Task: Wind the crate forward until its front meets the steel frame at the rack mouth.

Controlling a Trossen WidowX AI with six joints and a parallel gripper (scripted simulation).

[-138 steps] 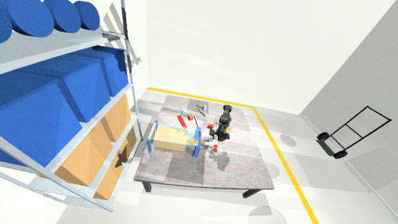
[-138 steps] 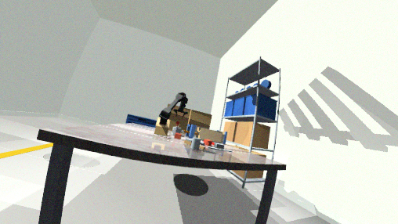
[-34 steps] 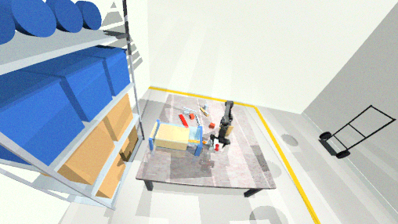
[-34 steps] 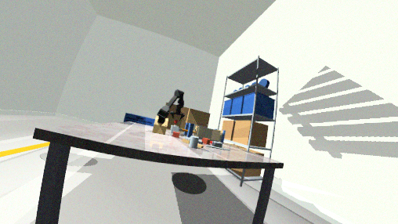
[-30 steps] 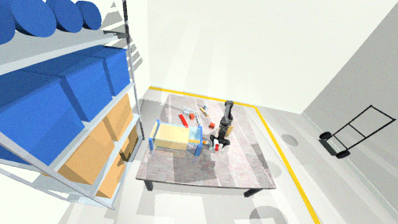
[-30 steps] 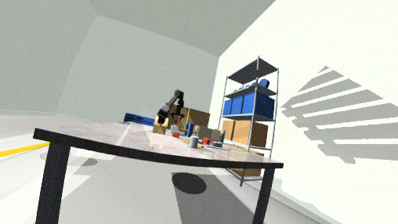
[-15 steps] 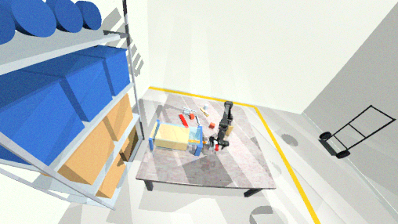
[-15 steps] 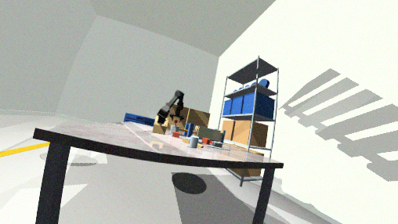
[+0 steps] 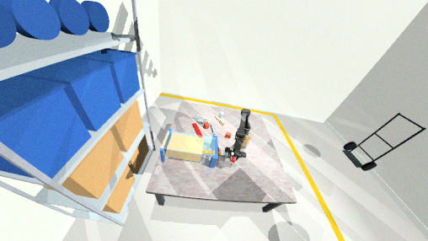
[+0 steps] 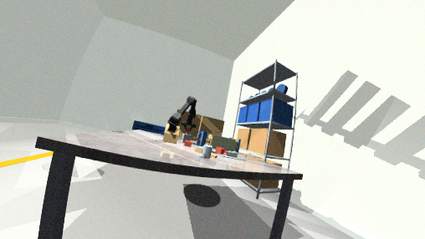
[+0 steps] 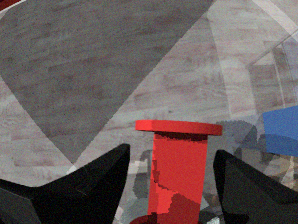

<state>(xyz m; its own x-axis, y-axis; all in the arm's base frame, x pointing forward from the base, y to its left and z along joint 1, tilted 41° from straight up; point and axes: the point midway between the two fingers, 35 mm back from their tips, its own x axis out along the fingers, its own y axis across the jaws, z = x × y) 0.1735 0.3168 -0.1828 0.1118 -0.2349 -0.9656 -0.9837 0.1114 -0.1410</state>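
Observation:
The tan crate (image 9: 184,147) (image 10: 225,143) sits inside the clear-panelled cubby with blue end frames (image 9: 213,157) (image 10: 202,138). It looks flat, with a gap between its front and the frame nearest the arm. A yellow strap (image 9: 208,152) crosses that gap. The winch is beyond this frame, mostly hidden by the arm. The handle's upright red grip (image 11: 179,150) (image 9: 233,158) has a flanged top. My gripper (image 11: 173,155) (image 9: 231,154) is partly open, one finger on each side of the red grip. Gaps show on both sides, wider on the left. The square key and round hole are hidden.
A red bar (image 9: 197,129), an orange-red piece (image 9: 205,125), a red block (image 9: 227,135), a tan stick (image 9: 219,120) and a pale cup (image 9: 221,114) lie behind the cubby. A tan block (image 9: 247,140) stands beside the arm. The blue frame (image 11: 282,131) is close on the wrist view's right.

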